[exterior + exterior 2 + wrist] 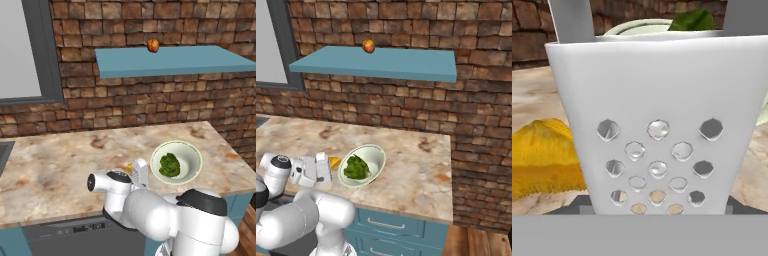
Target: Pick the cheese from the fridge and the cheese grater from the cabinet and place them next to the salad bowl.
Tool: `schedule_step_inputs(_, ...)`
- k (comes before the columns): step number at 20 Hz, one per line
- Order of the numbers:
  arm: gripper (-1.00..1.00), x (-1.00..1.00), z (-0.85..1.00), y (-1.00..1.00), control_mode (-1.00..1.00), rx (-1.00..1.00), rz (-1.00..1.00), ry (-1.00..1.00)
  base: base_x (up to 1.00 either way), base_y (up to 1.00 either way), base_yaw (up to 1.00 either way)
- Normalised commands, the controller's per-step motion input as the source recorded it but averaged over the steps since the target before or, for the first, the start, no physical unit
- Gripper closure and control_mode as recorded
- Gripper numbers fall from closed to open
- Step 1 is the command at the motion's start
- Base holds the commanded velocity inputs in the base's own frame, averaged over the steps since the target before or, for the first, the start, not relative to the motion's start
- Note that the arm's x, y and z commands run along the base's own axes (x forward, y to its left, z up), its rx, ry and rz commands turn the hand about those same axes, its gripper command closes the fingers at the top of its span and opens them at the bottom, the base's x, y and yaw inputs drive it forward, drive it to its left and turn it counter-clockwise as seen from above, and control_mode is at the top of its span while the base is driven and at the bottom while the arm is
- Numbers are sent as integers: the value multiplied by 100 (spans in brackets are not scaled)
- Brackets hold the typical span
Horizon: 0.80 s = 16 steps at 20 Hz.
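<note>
My claw [320, 169] pinches the pale perforated tapered metal box grater [657, 125] low over the marble counter [60, 155], just beside the yellow cheese wedge [542, 155] and the cream salad bowl [190, 152]; releasing it tilted could topple it against the bowl

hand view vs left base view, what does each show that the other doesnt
Hand view alone: the cheese grater's perforated face up close, holes clear, with the dark finger tips low at its sides.

Left base view alone: the cabinet on the brick wall, a small red-orange fruit on it, the window frame and the arm.

Both: the cheese grater over the counter, the cheese beside it, and the salad bowl just past it.
</note>
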Motion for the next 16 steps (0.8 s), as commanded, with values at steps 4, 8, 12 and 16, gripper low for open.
schedule_step_inputs(4, 100, 3, -30, -14, -100, 0, 8, -3, 0, 0, 0)
schedule_step_inputs(8, -100, 0, -30, -1, -100, 0, 5, -3, 0, 0, 0)
schedule_step_inputs(12, -100, 0, -7, -2, -100, 0, 1, -7, 0, 0, 0)
schedule_step_inputs(16, -100, 0, -6, -2, -100, 1, 0, -1, 0, 0, 0)
